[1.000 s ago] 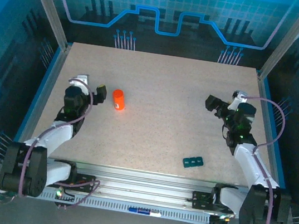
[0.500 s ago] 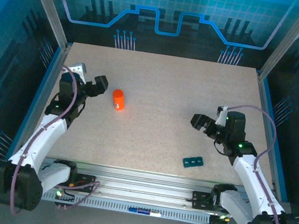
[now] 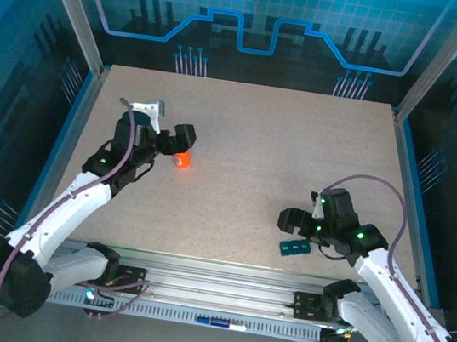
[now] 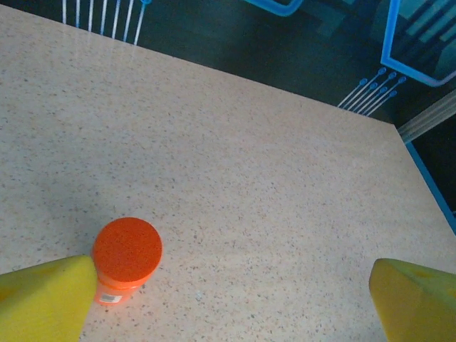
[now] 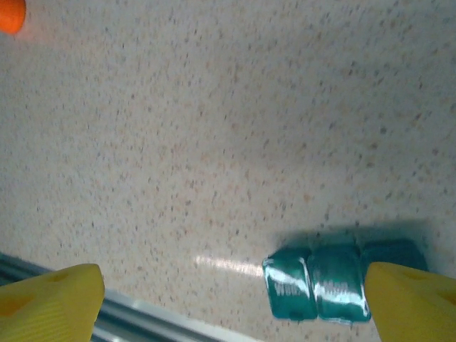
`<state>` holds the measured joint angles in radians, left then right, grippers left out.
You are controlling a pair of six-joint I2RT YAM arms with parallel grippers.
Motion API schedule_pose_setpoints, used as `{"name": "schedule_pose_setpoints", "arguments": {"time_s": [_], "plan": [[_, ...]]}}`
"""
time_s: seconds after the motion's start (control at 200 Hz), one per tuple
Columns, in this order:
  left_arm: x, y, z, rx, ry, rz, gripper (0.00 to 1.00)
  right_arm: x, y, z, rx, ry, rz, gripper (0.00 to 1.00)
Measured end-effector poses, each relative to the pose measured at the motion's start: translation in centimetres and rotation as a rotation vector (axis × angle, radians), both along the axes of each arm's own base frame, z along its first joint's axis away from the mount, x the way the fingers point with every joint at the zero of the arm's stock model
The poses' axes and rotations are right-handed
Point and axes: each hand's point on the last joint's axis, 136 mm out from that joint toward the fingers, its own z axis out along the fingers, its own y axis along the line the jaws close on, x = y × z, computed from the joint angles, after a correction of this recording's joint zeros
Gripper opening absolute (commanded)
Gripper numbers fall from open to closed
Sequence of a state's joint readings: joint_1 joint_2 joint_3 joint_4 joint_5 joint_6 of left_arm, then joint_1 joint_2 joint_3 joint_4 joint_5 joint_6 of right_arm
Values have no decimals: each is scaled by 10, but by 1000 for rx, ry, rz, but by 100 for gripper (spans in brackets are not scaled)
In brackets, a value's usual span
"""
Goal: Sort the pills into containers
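Both jaws are standing wide, gripping nothing. The left gripper (image 4: 231, 285) is hovering over the orange bottle (image 4: 127, 256), presumably lining up a grasp. Well away from that bottle, the right gripper (image 5: 231, 285) is hanging above the pill box (image 5: 317, 285), which is lying flat, glossy dark teal, its compartments in a row.

left arm (image 3: 69, 203) and right arm (image 3: 393, 288) share one build: white tubular links between black joint housings; black blocky bases (image 3: 22, 285) at the near rail; a thin grey-purple cable (image 3: 381, 187) loops loose along each arm; small green lights (image 3: 359, 235) glow on the dark wrist housings; left gripper (image 4: 231, 285) and right gripper (image 5: 234, 285) carry broad yellow fingers (image 5: 50, 299), wedge-shaped; the right pair seems finely ribbed, though the close view is blurred
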<state>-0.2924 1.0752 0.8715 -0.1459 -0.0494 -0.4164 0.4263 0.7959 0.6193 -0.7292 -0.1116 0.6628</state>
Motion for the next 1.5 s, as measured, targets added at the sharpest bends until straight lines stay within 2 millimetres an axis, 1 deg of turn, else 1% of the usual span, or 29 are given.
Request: {"name": "schedule_pose_setpoints", "arguments": {"time_s": [0.115, 0.26, 0.365, 0.49, 0.63, 0.825, 1.111, 1.366, 1.501], "plan": [[2, -8, -7, 17, 19, -17, 99, -19, 6, -8, -7, 45, 29, 93], [5, -18, -11, 45, 27, -41, 99, -41, 9, -29, -49, 128, 59, 93], [8, -24, -11, 55, 27, -55, 99, -51, 9, -39, -76, 166, 64, 93], [9, -31, -11, 71, 20, -75, 99, -57, 8, -44, -85, 191, 63, 92], [11, -38, -12, 80, 19, -91, 99, -59, 7, -50, -88, 214, 43, 92], [11, -40, -13, 83, 20, -94, 99, -57, 10, -64, -93, 246, 24, 92], [11, -41, -12, 85, 15, -96, 99, -47, 21, -72, -83, 253, 28, 92], [10, -43, -13, 87, 14, -99, 99, -38, 30, -74, -64, 238, 33, 93], [9, -45, -13, 88, 14, -106, 99, -33, 33, -80, -69, 243, 33, 93]]}}
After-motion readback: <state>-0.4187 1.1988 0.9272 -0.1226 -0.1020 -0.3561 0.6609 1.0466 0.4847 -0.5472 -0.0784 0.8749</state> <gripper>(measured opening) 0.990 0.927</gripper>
